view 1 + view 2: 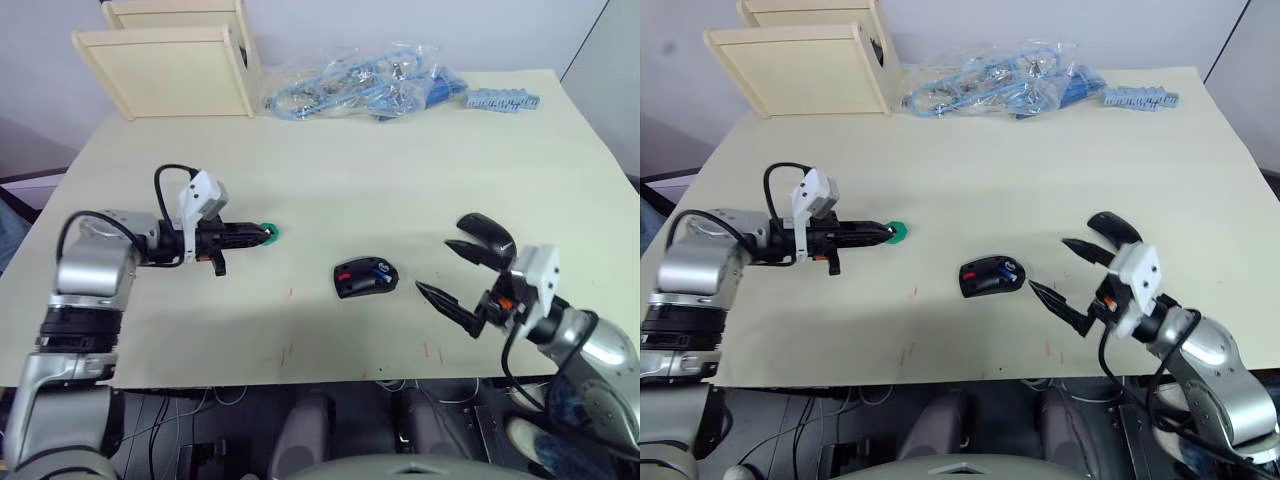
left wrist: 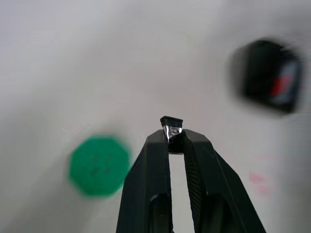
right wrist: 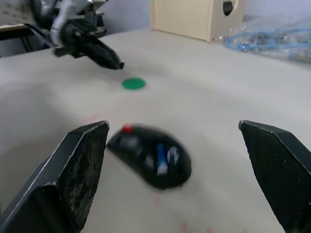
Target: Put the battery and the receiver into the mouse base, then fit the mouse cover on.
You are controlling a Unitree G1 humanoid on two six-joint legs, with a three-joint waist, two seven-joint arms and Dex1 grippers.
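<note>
1. The left tool [image 2: 171, 138] pinches the tiny dark receiver [image 2: 171, 127] between its closed fingertips, just above the surface [image 1: 400, 170] beside a green disc [image 2: 99, 165].
2. The mouse base [image 1: 365, 277] lies mid-surface, with the blue battery [image 3: 161, 159] seated in its compartment.
3. The right tool [image 1: 1072, 271] is spread wide open, near the base's right side.
4. The glossy mouse cover [image 1: 487, 234] lies beside the right tool.
</note>
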